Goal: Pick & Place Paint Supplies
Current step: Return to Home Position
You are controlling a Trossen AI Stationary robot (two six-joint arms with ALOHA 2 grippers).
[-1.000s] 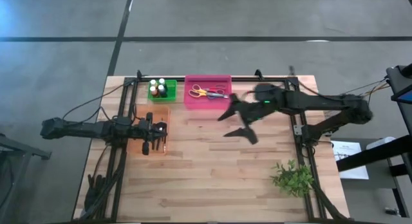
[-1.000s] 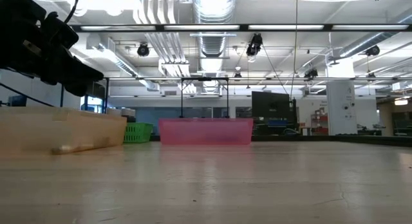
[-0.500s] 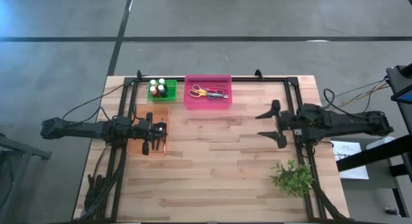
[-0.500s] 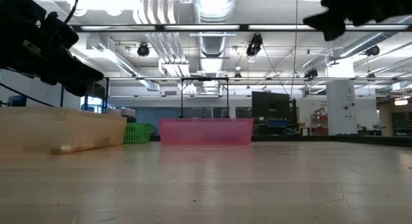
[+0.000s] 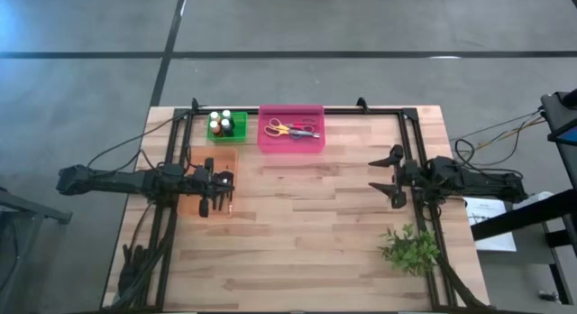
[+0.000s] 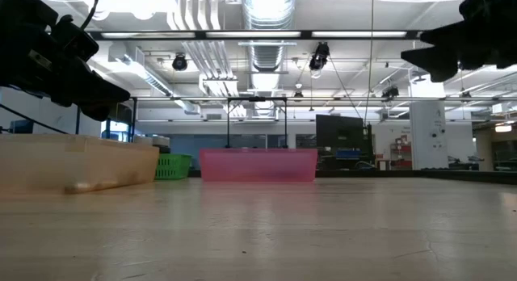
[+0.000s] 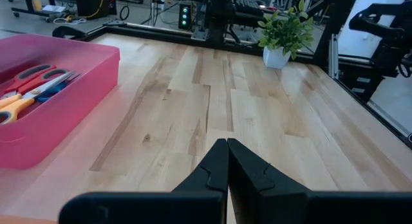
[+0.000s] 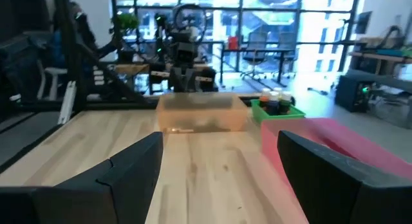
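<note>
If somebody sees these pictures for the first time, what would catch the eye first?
Probably the bright pink bin at the table's back edge, holding scissors, with a small green bin of paint bottles beside it. Next, the dark left hand is shut above the orange bin, and the right hand is open at the table's right side, near the leafy plant.

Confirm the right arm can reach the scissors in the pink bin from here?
Probably yes: the right hand is open, bare table lies between it and the pink bin, and the scissors lie uncovered inside.
</note>
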